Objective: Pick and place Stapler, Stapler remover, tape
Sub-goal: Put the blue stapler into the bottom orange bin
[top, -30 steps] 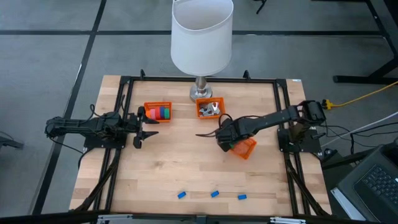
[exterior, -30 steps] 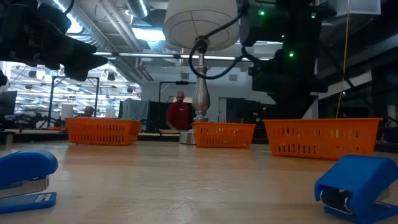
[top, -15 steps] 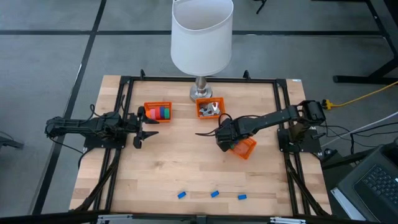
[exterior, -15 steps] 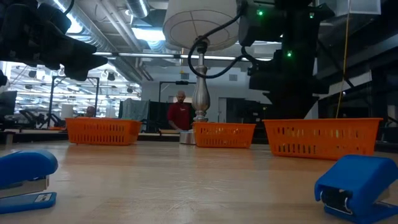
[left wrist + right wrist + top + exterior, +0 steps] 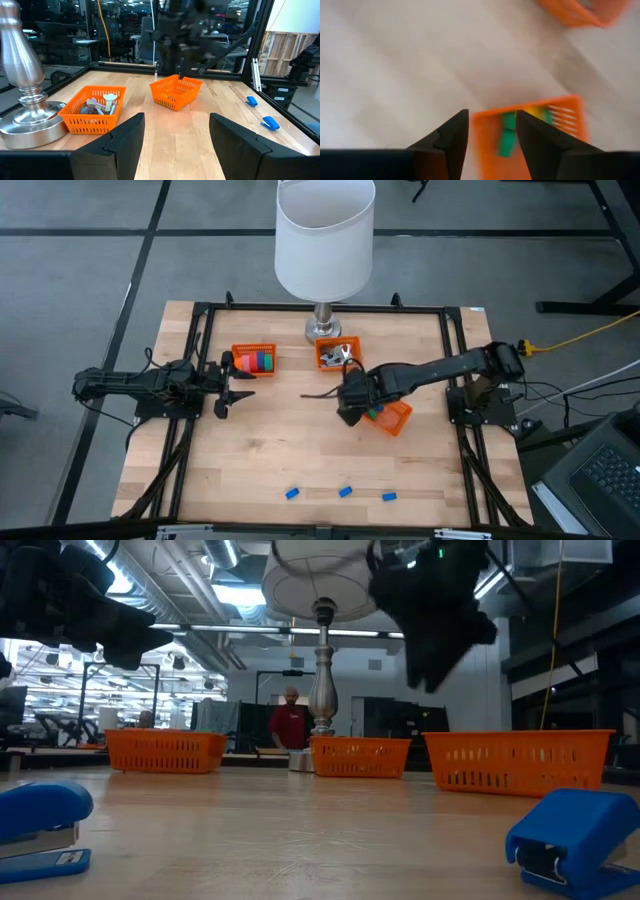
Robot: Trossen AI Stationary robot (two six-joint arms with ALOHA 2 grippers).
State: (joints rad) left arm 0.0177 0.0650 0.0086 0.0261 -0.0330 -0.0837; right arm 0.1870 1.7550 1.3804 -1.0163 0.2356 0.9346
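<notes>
3 orange mesh baskets sit on the wood-plank tabletop. The tape, small bright rolls, fills the basket just beside the left hand, whose fingers are part open. The right hand, part open and empty, hovers over the tilted basket. 3 blue staplers lie well apart.
</notes>
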